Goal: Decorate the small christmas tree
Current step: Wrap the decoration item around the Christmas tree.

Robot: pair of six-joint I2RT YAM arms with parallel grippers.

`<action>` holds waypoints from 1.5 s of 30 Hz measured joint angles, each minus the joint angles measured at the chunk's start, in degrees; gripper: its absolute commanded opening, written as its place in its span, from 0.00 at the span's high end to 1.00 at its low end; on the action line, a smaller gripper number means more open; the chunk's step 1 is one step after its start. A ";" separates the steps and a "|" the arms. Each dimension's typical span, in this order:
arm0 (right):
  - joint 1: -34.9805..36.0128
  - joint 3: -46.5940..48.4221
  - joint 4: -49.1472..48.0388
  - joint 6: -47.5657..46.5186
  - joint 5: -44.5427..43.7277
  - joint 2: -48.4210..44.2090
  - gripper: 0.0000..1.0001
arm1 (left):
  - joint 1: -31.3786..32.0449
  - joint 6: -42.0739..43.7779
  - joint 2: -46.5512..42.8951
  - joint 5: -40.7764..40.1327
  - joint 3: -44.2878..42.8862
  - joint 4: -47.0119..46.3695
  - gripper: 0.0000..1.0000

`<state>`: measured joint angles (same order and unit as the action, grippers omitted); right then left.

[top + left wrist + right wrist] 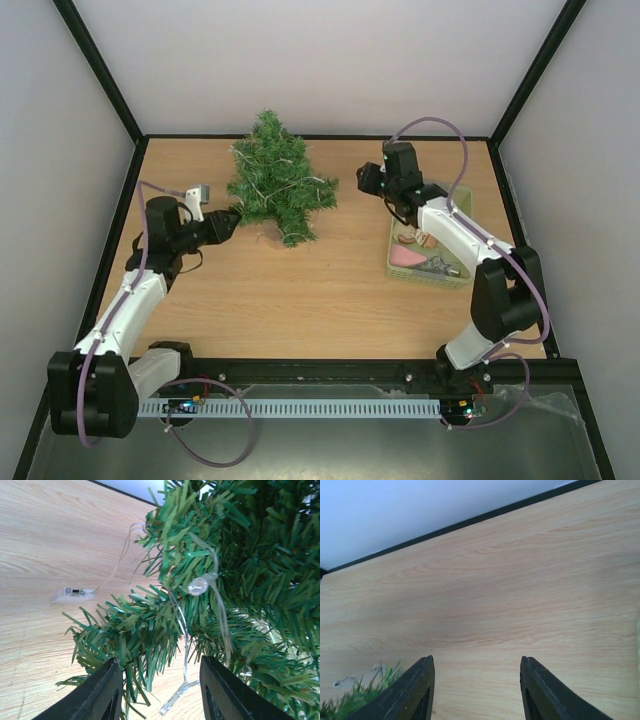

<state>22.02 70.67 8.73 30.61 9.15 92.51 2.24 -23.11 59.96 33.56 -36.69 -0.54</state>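
Item: small christmas tree point(277, 183), bench point(300, 290), 12 o'clock. Left gripper point(160, 667): half open at tree's 8 o'clock, branch tips and light string point(199, 586) (clear bulb) between fingers, unclamped. Right gripper point(476, 665): half open, holding nothing, at tree's 3 o'clock.

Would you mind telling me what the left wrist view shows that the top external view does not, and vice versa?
Only the left wrist: a clear bulb on thin wire, and a small clear box. Only the top: the right arm and a green basket of ornaments. Both: the tree and the wooden table.
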 measured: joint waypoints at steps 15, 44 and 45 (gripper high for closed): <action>0.90 -8.50 -2.01 -0.87 4.85 -8.44 0.55 | -0.59 3.89 3.76 1.55 0.00 -1.77 0.65; 2.36 -10.21 -2.64 -1.70 5.97 -13.09 0.55 | 19.58 -22.88 -6.80 -7.52 14.86 -17.42 0.89; 2.38 -10.21 -2.67 -1.73 5.97 -13.20 0.55 | 20.22 -23.61 -6.97 -8.17 15.23 -17.75 0.88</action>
<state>24.40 60.47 6.07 28.88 15.11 79.31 22.46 -46.72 52.99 25.39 -21.45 -18.28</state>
